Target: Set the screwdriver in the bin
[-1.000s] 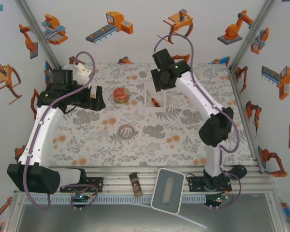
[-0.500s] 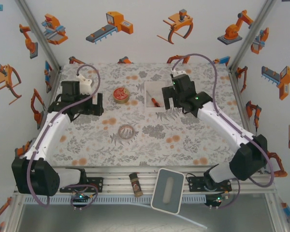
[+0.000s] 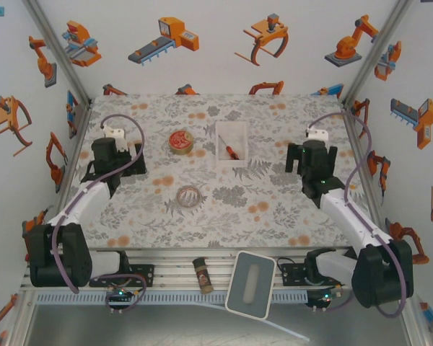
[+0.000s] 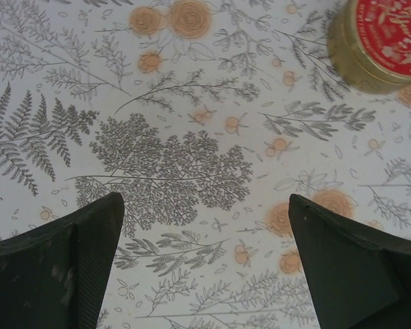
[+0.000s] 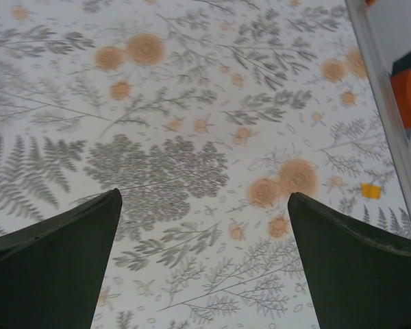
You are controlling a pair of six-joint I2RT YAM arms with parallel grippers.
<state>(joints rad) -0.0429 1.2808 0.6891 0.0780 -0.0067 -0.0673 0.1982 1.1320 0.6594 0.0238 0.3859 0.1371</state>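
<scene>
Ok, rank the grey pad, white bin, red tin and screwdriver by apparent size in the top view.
1. grey pad, though it sits nearest the camera
2. white bin
3. red tin
4. screwdriver, lying inside the bin

Left gripper spread wide and empty, right gripper likewise, both arms folded low

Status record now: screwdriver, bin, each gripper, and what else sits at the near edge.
screwdriver: lying inside the bin
bin: white tray, far centre of cloth
left gripper: open, empty, over cloth near red tin
right gripper: open, empty, over cloth
near edge: brown bottle, grey pad
</scene>
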